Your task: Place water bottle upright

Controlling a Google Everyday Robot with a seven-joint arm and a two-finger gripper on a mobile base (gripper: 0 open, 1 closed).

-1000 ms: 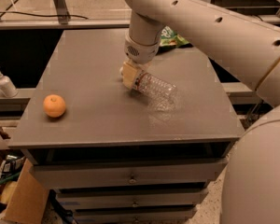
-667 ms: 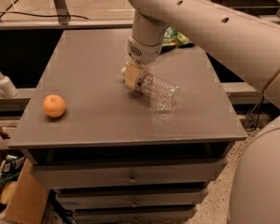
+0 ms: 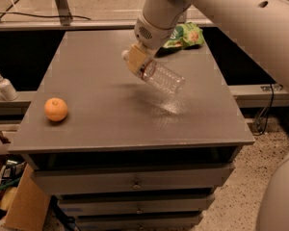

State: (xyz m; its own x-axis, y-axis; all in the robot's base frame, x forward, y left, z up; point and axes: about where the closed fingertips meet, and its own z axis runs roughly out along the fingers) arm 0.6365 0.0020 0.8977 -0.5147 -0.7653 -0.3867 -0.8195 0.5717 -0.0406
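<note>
A pump dispenser [image 3: 3, 84] stands on the ledge far left. An orange [image 3: 56, 109] sits near the left edge of the table [image 3: 111, 129]. Above mid-table the gripper [image 3: 136, 61] has its fingers clamped on the neck end of the bottle [image 3: 163, 77] – tilted, base down and to the right, seemingly clear of the surface, shadow beneath. A green bag [image 3: 185, 36] lies at the back right.
</note>
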